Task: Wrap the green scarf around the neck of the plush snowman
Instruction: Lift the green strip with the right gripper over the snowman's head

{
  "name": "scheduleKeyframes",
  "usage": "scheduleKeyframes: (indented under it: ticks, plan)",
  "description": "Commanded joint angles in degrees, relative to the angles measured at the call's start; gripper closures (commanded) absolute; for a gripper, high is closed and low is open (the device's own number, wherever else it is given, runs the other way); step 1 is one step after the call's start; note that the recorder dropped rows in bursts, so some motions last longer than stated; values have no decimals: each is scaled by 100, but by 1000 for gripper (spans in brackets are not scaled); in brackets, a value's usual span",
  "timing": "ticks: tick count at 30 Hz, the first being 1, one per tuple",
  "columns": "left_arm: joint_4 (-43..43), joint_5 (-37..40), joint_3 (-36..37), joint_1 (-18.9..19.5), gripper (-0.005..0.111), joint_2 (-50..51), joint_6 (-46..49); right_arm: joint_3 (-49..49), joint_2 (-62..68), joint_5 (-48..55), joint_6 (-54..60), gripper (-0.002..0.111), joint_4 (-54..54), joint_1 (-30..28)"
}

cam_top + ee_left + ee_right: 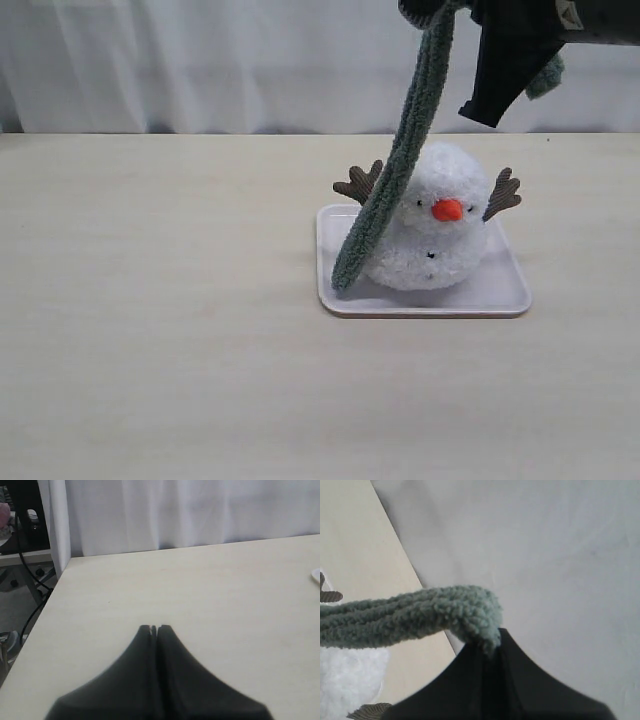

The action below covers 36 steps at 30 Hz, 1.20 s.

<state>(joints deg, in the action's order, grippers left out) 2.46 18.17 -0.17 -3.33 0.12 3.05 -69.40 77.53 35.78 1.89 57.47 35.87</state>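
Note:
The plush snowman (437, 232) sits upright on a white tray (500, 292), its orange nose facing the exterior camera. The green scarf (400, 165) hangs from the top of the exterior view, slanting down across the snowman's left side in that view. Its lower end rests on the tray, and a short end shows behind the arm (547, 76). My right gripper (500, 55) is high above the snowman, shut on the scarf (420, 615) at its fingertips (492, 645). My left gripper (156, 628) is shut on nothing over bare table, outside the exterior view.
The pale wooden table (160, 330) stretches wide around the tray. A white curtain (220, 60) closes the far edge. In the left wrist view a sliver of the tray (316, 575) shows, and cables and a table leg (25, 580) lie beyond the table's corner.

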Motion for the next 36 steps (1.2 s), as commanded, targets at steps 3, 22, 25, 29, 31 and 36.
scheduleKeyframes:
  ticks: [3,22,25,29,31,36]
  plan:
    - [-6,-45,17,-41,107,-12,-14,17,230,-450,-69,104,175,-293]
    - [-6,-45,17,-41,107,-12,-14,17,1024,-2425,-1179,104,387,-1055]
    - [-6,-45,17,-41,107,-12,-14,-84,1126,-2714,-1179,104,387,-1055]
    - [-6,-45,17,-41,107,-12,-14,-309,1362,-2631,-1204,104,262,-1240]
    - [-6,-45,17,-41,107,-12,-14,-321,1463,-2653,-1219,104,136,-1402]
    - [-6,-45,17,-41,107,-12,-14,-321,1677,-2790,-1229,104,-460,-1874]
